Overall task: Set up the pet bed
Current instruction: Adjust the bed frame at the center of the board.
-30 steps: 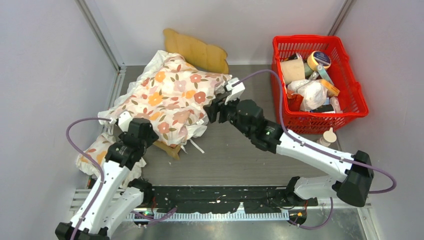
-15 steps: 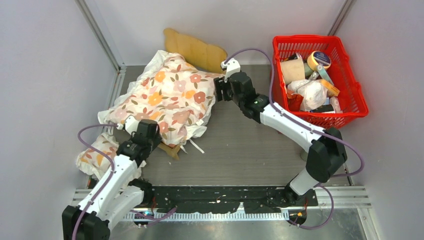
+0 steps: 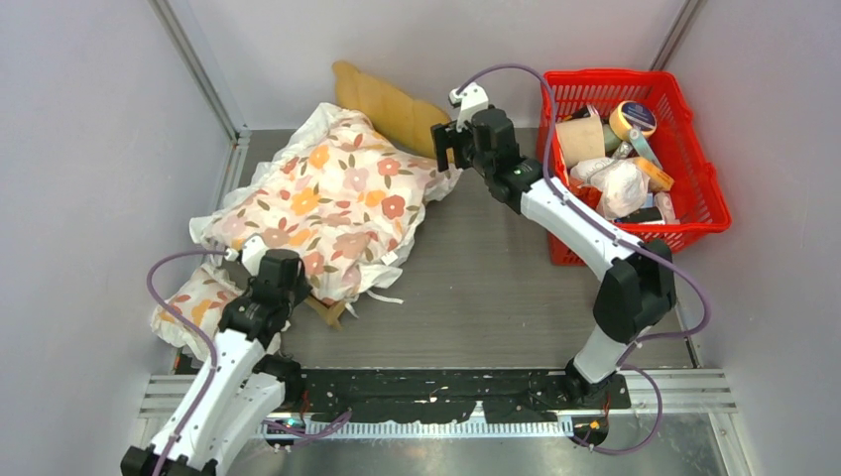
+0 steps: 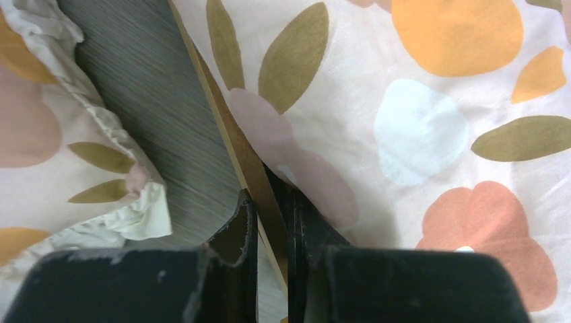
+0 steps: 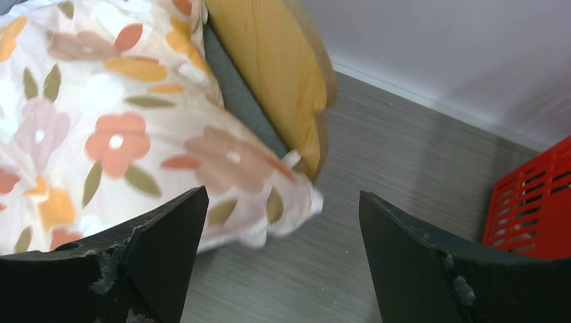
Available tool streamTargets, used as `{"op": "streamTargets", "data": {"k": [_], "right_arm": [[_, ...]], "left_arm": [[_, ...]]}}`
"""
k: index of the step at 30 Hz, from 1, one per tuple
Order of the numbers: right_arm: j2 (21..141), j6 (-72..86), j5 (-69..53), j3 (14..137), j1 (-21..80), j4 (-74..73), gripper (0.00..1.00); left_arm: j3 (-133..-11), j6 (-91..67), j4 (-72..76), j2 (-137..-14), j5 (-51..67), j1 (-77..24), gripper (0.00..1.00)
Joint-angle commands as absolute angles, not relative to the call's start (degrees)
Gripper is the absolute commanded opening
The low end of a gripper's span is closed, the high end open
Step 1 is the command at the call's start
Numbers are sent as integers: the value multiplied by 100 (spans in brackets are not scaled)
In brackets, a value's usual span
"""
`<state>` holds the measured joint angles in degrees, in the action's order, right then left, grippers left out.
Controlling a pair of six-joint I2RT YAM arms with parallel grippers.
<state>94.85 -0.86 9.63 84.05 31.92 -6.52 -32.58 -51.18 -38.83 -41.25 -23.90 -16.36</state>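
- Currently the pet bed sits on the left half of the table. It runs diagonally, from the back wall toward the front left.
- Its scalloped wooden headboard stands at the far end, close to the back wall. A strip of grey fabric shows just in front of it.
- A floral cushion is draped over the bed and hides most of the frame. At the near end, one wooden corner sticks out from under the cushion's edge.
- The left gripper is at the bed's near left side, tucked under the cushion's edge. Its jaws are nearly together, pinching the thin wooden side rail, one finger on each face of the rail. The cushion fabric lies against the right-hand finger.
- The right gripper is at the headboard end, above the cushion's far corner. Its jaws are spread wide and nothing is gripped. The wrist view does not show whether either finger touches the cushion.
- A small floral pillow lies at the front left, beside the left arm.
- A red basket full of mixed items stands at the back right, well apart from the bed.
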Motion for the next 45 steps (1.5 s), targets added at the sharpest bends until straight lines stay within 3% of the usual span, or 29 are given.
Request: {"op": "streamTargets", "data": {"k": [1,8,10,12,14,16,18,22,25,28,31,32,35,40,42,45], "right_arm": [[10005,-583,639,9237,3065,-816,90],[11168,-939,907,10590,2988,-1253,90],[11363,-991,1038,10859,2970,-1595,83],[11360,-849,1272,10926,2942,-1925,52],[11130,-624,1298,10695,2900,-2024,37],[10817,-471,1196,10380,2899,-1986,14],[10568,-177,1242,10160,2891,-2013,6],[10310,522,1649,9995,2898,-2491,5],[10121,913,1726,9772,2916,-2654,5],[9886,1348,1814,9564,2949,-2742,5],[9724,1797,1899,9351,3003,-2826,6],[9669,1895,1962,9268,3029,-2842,6],[9572,2161,1926,9127,3045,-2843,11],[9327,2260,1849,9168,3097,-3027,15],[9121,2248,1863,9179,3107,-3111,35],[8691,2000,1762,9173,3102,-3196,54]], "left_arm": [[-3234,-3329,-3673,-3310,-1513,-1775,0],[-3412,-2880,-3814,-3244,-1051,-1775,0],[-3454,-2666,-3731,-3233,-1388,-1775,0],[-3546,-2409,-3587,-3316,-1879,-1769,0],[-3682,-2206,-3372,-3625,-2367,-1720,0],[-3926,-2032,-3093,-4066,-2496,-1526,0],[-4229,-1909,-2793,-4624,-2433,-1296,0],[-5119,-1979,-2795,-5860,-2379,-903,2],[-5625,-1872,-2779,-6431,-2411,-870,27],[-5766,-1700,-2569,-6536,-2642,-876,38],[-6012,-1637,-2736,-6645,-3114,-861,67],[-6118,-1635,-2874,-6704,-3207,-861,72],[-6433,-1851,-3549,-6743,-3250,-861,75],[-6653,-941,-3493,-6157,-1618,-1202,73],[-6720,-406,-3318,-5894,-1242,-1740,73],[-6825,405,-3130,-5801,-729,-2703,74]]}}
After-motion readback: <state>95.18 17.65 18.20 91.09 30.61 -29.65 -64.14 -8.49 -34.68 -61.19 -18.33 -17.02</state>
